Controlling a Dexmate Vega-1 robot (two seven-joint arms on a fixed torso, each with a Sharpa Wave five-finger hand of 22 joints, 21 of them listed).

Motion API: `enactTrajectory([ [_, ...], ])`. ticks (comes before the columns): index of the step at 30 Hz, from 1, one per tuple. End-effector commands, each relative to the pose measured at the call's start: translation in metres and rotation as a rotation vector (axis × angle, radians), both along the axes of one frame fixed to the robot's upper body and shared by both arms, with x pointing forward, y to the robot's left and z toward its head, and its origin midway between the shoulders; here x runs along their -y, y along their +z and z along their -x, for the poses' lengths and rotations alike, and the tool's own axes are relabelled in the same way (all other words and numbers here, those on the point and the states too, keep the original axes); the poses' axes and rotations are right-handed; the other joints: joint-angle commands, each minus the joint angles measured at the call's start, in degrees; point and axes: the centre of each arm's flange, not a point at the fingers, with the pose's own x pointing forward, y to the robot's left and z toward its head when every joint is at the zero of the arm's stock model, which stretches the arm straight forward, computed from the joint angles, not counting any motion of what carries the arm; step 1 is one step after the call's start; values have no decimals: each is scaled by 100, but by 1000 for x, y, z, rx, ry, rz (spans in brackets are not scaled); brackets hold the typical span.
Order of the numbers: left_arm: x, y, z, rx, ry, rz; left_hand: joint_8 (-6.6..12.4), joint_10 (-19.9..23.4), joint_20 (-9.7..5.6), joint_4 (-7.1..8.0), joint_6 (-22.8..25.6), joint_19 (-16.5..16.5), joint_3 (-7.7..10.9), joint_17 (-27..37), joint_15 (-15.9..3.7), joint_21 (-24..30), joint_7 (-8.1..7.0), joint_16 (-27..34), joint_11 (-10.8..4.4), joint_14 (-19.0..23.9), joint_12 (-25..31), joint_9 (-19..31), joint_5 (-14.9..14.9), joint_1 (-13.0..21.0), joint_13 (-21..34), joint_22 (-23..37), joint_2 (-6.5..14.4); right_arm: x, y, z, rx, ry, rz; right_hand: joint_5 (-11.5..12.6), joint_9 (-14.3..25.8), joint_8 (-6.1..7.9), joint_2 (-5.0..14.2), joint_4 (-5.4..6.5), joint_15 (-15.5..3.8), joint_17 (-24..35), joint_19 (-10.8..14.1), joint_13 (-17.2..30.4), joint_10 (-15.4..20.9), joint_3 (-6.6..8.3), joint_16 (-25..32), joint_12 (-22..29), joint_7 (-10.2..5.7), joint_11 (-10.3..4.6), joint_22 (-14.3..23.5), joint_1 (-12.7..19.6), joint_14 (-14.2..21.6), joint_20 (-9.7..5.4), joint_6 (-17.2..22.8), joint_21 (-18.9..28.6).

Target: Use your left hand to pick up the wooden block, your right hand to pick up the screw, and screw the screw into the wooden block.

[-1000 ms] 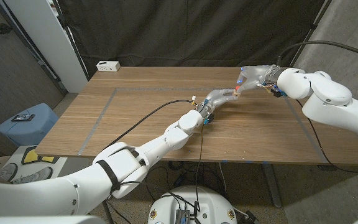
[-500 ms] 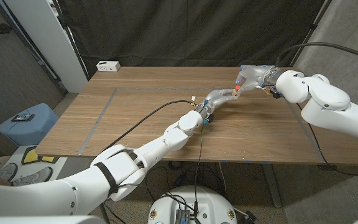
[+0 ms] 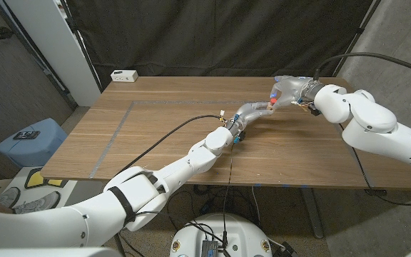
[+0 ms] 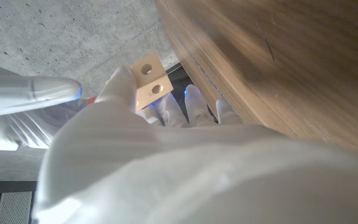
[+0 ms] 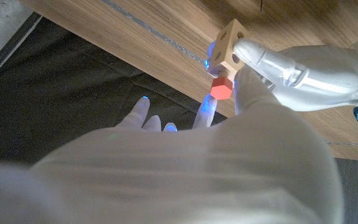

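The wooden block (image 5: 230, 45) sits pinched in our left hand (image 3: 252, 111), lifted above the table (image 3: 155, 135), with the red-headed screw (image 5: 220, 87) at its underside, held by our right hand (image 3: 288, 90). Since a second ago only our right forearm has swung; the screw looks partly driven.

Pale tan wooden block (image 5: 230, 45), orange-red screw (image 5: 220, 88), white hands, brown table (image 3: 163, 135).
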Motion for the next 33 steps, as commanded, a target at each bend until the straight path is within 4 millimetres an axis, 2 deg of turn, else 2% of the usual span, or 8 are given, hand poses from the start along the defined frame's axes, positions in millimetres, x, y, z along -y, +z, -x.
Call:
enactTrajectory([
  [1, 0, 0, -1, -1, -3, -5, 17, 15, 54, -7, 32, 14, 28, 16, -281, 38, -20, 11, -31, -8, 30, 4, 31, -10, 24, 21, -9, 0, 0, -4, 13, -1, -1, -19, 27, 73, 31, 7, -16, 1, 65, 20, 54, 44, 28, 31, 7, -24, 14, 113, 39, -19, 95, 39],
  [12, 1, 0, -1, -1, -5, -7, -48, -198, 186, 106, -247, -11, 28, 43, -165, 29, 20, -1, -5, -78, -22, 10, 18, -226, 35, 23, 123, 2, 0, -4, 21, -8, -10, -36, 79, 207, 83, -5, -110, -4, 112, 12, 175, 127, 40, 65, 89, -76, 12, 341, 113, -57, 351, 36],
  [33, 2, -2, 3, 1, -9, -10, -17, -212, 176, 130, -264, -4, 3, 37, -166, 33, -4, 7, -14, -54, 0, 12, 1, -360, 44, 23, 108, 2, 1, -6, 16, 16, -39, -82, 141, 398, 75, 44, -126, -4, 175, 1, 430, 132, 72, 137, 213, -89, 11, 459, 268, -93, 690, 31],
])
